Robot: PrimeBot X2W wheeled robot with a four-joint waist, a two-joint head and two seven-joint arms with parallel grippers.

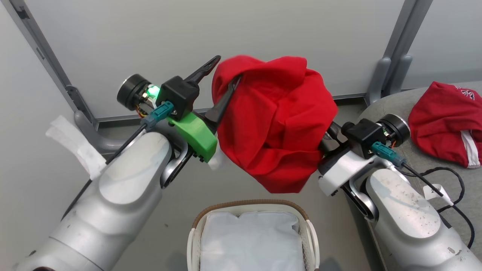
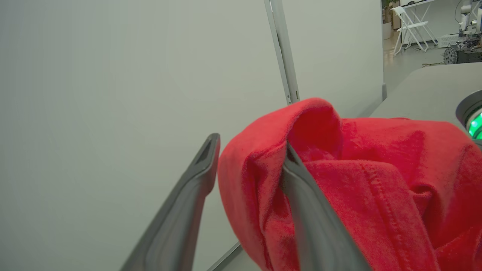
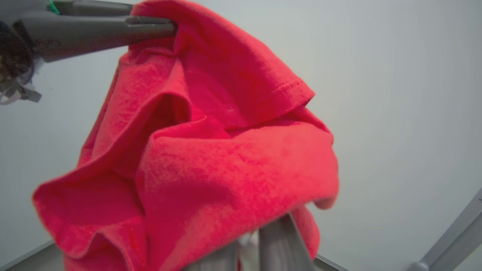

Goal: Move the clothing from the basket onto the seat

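A plain red garment (image 1: pixel 275 120) hangs bunched in the air between my two arms, above the basket (image 1: pixel 248 205). My left gripper (image 1: pixel 228 68) is open, its fingers spread; one finger (image 2: pixel 301 195) is tucked into a fold of the cloth, the other (image 2: pixel 199 169) is bare. My right gripper (image 3: pixel 256 241) is shut on the garment's lower right part, mostly hidden by fabric. The basket holds just its white liner (image 1: pixel 252 241). A red jersey (image 1: pixel 444 124) with white trim lies on the grey seat (image 1: pixel 391 109) at the right.
Pale wall panels with grey metal posts (image 1: pixel 391 56) stand close behind. A black cable (image 1: pixel 452 188) loops over the seat by my right forearm. White tape (image 1: pixel 75 143) sticks to my left forearm. A folding chair (image 2: pixel 410 26) stands far off.
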